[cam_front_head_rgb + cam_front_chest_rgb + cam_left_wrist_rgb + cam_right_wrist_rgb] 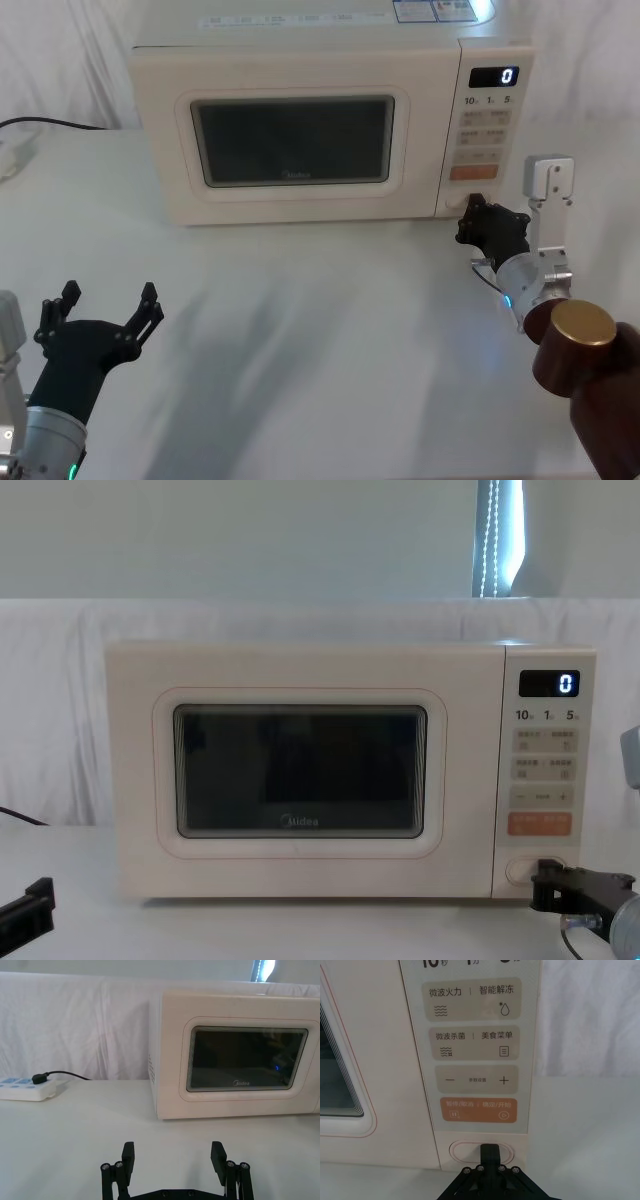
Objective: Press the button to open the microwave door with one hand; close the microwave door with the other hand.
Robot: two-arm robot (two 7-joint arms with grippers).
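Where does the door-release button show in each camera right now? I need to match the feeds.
Head view: button at the control panel's bottom, right gripper at it.
Chest view: button at lower right, under the orange key.
Right wrist view: button at bottom centre, fingertip on it.
Left wrist view: not in it.
Shared landmark: the orange key.
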